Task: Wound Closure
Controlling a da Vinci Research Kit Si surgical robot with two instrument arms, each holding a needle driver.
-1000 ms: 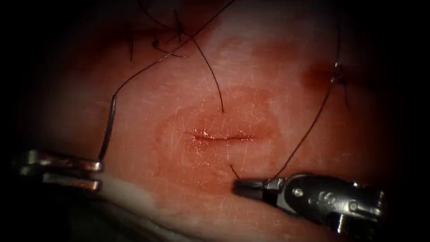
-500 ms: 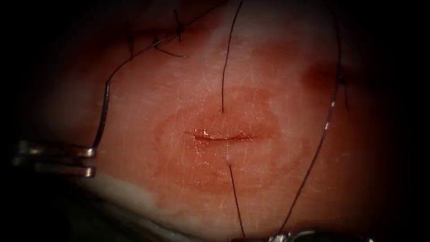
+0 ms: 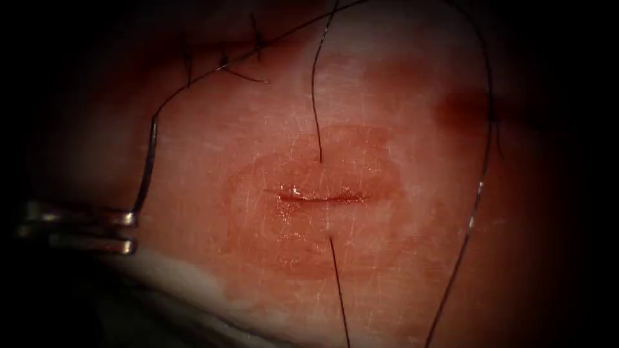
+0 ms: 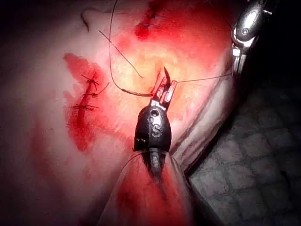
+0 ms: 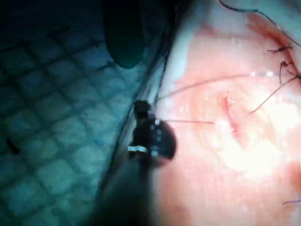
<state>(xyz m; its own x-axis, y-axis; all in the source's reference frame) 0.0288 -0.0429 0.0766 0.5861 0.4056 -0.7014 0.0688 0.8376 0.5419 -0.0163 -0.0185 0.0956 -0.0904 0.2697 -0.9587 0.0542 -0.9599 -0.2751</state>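
Right tool (image 4: 236, 70): it is by the near edge of the tissue (image 3: 400, 270). Its jaws look pinched shut on the thread (image 3: 336, 283), which runs tight to its tip.
Left tool (image 3: 132, 231): it is left of the cut (image 3: 319, 196). Its jaws are closed on the needle (image 3: 147, 174), close to the sharp end.
Needle: it is left of the cut and not in the tissue. It curves up and away from the jaws.
Thread: it goes into the tissue on the near side of the cut and comes out on the far side.
Red fluid (image 3: 361, 161): it lies around the cut.
Old stitches (image 3: 242, 61): they are far back, with short thread ends.
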